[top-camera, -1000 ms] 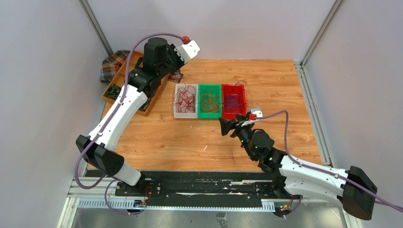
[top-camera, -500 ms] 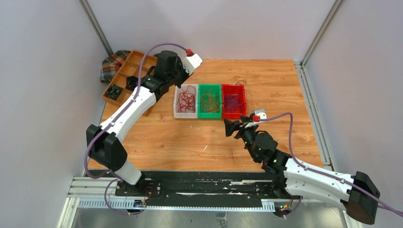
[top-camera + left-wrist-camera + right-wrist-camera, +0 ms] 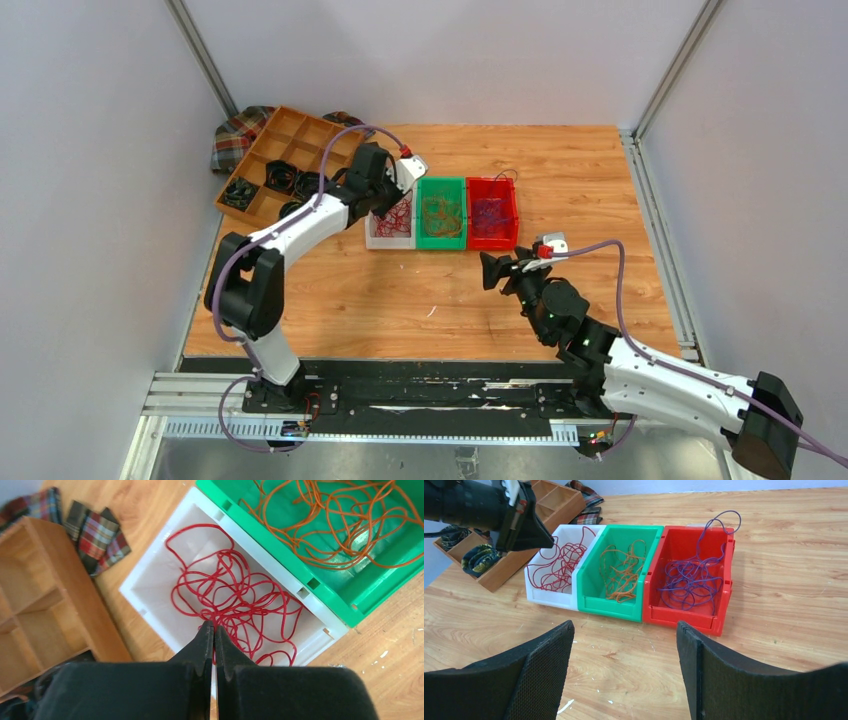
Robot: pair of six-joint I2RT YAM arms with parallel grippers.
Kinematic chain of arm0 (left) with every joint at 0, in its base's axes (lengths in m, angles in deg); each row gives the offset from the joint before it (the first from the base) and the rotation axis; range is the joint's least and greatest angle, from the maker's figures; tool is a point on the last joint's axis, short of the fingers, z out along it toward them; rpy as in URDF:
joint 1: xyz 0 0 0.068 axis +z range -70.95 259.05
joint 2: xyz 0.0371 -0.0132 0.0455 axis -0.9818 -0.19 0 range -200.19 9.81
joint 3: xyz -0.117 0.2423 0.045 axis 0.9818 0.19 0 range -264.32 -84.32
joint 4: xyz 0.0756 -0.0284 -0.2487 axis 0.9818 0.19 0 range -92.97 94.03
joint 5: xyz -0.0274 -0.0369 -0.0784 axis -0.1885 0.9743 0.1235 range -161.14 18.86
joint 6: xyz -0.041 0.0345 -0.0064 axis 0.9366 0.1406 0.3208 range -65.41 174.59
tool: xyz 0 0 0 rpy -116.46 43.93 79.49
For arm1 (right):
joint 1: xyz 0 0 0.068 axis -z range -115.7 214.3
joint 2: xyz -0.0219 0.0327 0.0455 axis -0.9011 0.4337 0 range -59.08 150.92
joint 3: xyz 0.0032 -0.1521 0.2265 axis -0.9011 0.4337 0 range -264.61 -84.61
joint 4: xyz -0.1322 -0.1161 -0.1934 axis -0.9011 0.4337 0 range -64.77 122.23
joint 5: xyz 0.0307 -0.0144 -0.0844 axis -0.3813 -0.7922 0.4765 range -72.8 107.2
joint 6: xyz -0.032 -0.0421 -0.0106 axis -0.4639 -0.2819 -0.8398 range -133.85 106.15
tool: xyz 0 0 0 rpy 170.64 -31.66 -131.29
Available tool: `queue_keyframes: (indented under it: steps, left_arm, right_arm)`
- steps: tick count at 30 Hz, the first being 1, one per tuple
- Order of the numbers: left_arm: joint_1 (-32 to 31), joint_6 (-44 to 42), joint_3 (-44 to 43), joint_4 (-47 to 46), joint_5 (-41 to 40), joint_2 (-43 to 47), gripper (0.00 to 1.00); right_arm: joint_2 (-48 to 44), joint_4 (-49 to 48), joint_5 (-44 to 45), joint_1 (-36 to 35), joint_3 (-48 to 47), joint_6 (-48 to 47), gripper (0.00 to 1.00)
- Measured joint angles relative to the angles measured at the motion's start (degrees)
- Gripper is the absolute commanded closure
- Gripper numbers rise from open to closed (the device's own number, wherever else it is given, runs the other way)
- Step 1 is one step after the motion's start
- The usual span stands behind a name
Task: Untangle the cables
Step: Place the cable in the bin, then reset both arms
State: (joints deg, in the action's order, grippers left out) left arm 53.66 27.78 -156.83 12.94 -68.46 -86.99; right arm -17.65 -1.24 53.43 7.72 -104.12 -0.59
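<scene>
Cables (image 3: pixel 235 605) meet the closed tips of the left pincer (image 3: pixel 214 630), lowered into the white bin (image 3: pixel 150 580) that holds the red ones; whether a strand is pinched is unclear. Near the centre overhead, orange fills the green bin (image 3: pixel 624 527) and purple the red bin (image 3: pixel 684 615), sorted by colour. The right pincer (image 3: pixel 624 630) hangs wide open over the bench (image 3: pixel 774 630) at 5 o'clock, probably waiting clear.

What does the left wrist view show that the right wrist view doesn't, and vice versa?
Only left wrist: nothing more. Only right wrist: the red plastic bin holding thin purple wires, and the open right gripper. Both: the left gripper pressed shut over the thin red wires, the white plastic bin, the green plastic bin with thin orange wires, the wooden divided tray.
</scene>
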Motion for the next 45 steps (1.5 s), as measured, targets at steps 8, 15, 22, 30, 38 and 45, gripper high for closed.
queue_keyframes:
  steps: [8,15,22,30,38,45]
  left_arm:
    - [0.09,2.05,0.42,-2.45,0.66,-8.07,0.58]
    - [0.17,1.92,-5.97,5.31,2.64,-7.78,0.02]
    - [1.16,2.14,-14.1,16.79,7.34,2.12,0.02]
    - [10.6,5.95,-17.22,22.03,13.64,14.99,0.02]
    - [24.35,13.44,19.63,2.01,15.74,31.21,0.02]
    - [25.73,16.2,46.58,-15.13,14.62,32.0,0.02]
  right_arm:
    - [-1.49,2.97,0.28,0.72,0.0,0.28,0.25]
    - [-1.49,8.11,0.28,2.45,-0.74,0.48,0.21]
    - [-2.6,13.16,0.33,3.89,-2.89,0.33,0.19]
    - [-2.05,17.35,6.4,8.63,-6.03,-2.45,0.19]
    - [3.23,18.56,16.87,27.02,-3.8,-0.55,0.19]
    - [10.88,15.58,18.38,40.41,-1.25,2.49,0.19]
